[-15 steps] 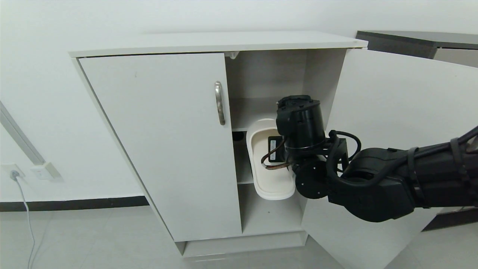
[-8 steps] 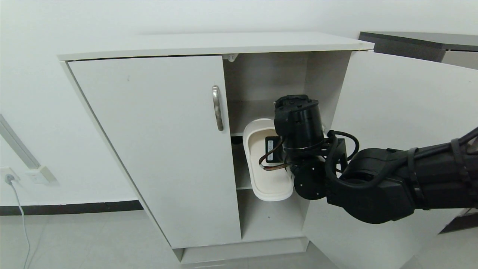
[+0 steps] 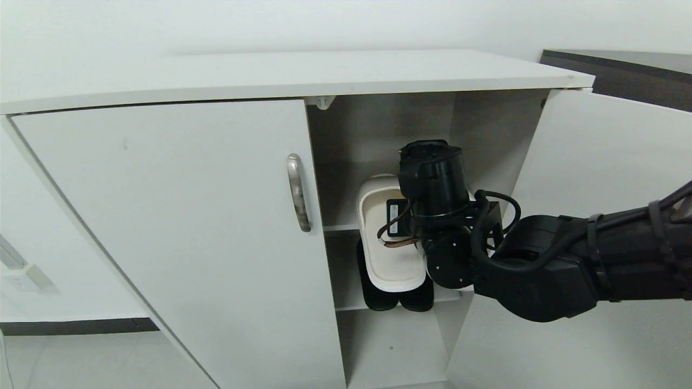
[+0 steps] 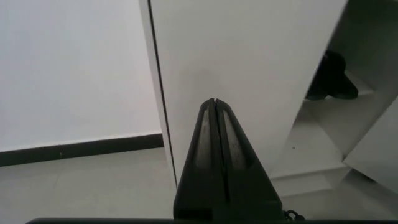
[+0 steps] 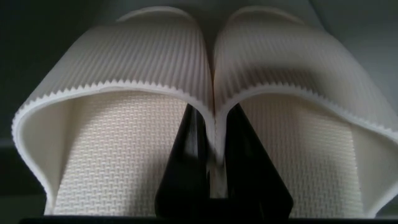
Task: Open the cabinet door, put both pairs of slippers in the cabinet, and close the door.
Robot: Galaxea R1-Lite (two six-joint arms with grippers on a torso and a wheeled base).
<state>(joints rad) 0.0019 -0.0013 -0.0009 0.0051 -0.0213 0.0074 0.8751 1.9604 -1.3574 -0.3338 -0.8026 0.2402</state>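
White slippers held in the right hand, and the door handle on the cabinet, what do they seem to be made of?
Pair of cream-white ribbed slippers: likely soft foam or rubbery plastic, matte; ribbed straps, woven-pattern footbeds, saw-toothed cut edges.
Curved silver door handle: probably metal, brushed or satin; it shows soft grey highlights.

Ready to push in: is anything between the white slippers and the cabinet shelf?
The door is open and the opening free. Black slippers occupy the lower shelf behind the white slippers in the right gripper; the upper shelf looks bare.
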